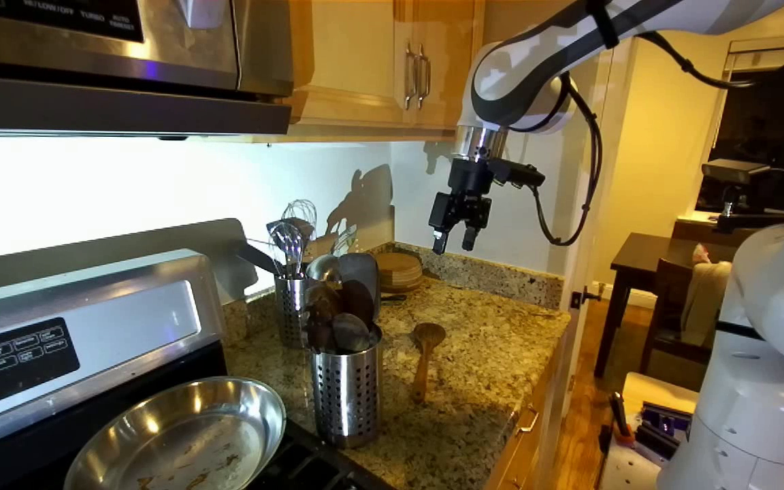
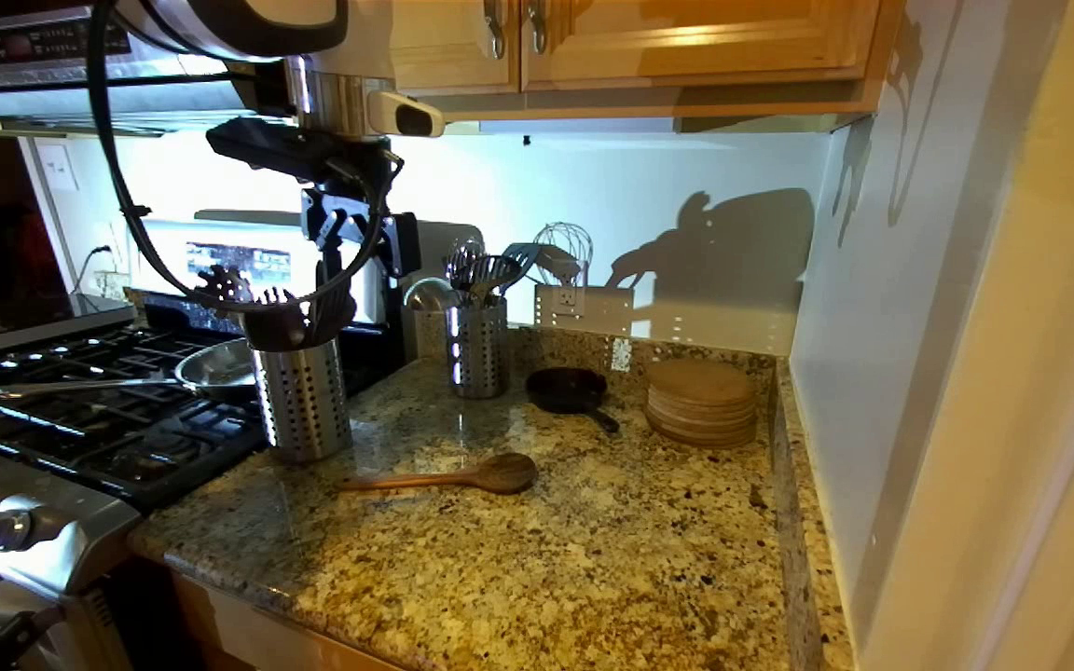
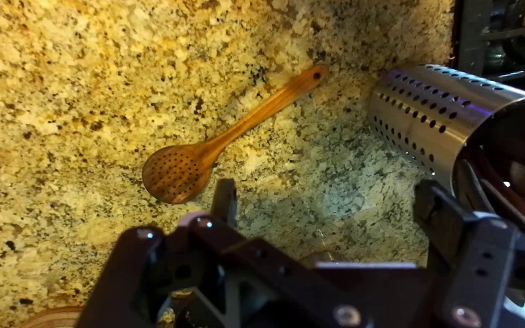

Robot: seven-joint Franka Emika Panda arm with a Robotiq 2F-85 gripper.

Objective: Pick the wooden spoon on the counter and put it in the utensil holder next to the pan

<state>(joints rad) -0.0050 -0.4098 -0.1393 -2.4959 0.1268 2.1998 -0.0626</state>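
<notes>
The wooden spoon (image 1: pixel 428 336) lies flat on the granite counter (image 1: pixel 480 388) in both exterior views (image 2: pixel 504 473). In the wrist view its bowl (image 3: pixel 176 174) shows small holes, and its handle points toward the utensil holder (image 3: pixel 431 114). This shiny perforated steel holder (image 1: pixel 346 395) stands upright beside the stove, full of dark utensils (image 2: pixel 304 401). The shiny pan (image 1: pixel 201 435) sits on the stove beside it, partly hidden behind the holder in an exterior view (image 2: pixel 215 365). My gripper (image 1: pixel 454 241) is open and empty, high above the counter, its fingers (image 3: pixel 328 196) wide apart, pointing down.
Another perforated holder (image 1: pixel 290 309) with whisks and a ladle stands at the back wall. A small black skillet (image 2: pixel 567 390) and a stack of round wooden boards (image 2: pixel 700 403) lie near the corner. Wall cabinets (image 1: pixel 358 68) and a microwave (image 1: pixel 113 68) hang above.
</notes>
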